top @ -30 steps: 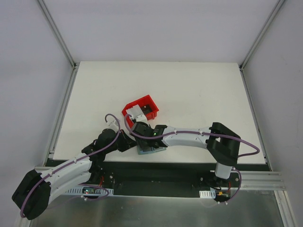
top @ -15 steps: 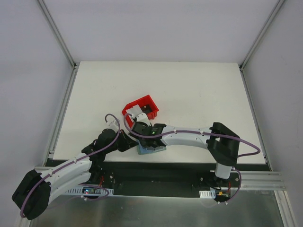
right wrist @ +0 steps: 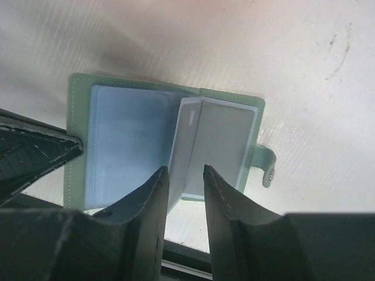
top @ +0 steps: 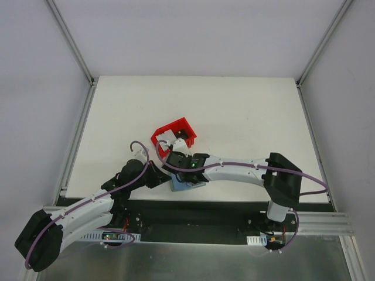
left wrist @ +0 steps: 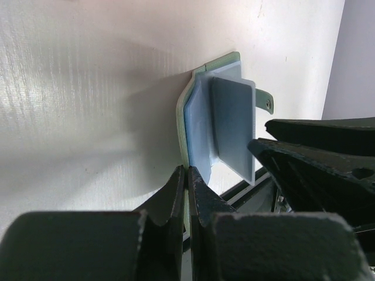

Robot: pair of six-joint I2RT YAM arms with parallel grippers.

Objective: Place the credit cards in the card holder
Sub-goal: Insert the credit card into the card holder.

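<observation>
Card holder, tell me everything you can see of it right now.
The card holder lies open and flat on the white table, near its front edge. Its cover is grey-green, leather-like; inside are blue-grey sleeves. A small strap with a round snap sticks out from one side. A pale sleeve page stands up from the middle. The left hand is shut on the opposite edge; the right hand hovers part open at the page's near end.

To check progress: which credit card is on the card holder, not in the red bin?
The grey card on the open card holder, at its snap-tab side; the other cards lie in the red bin.
</observation>
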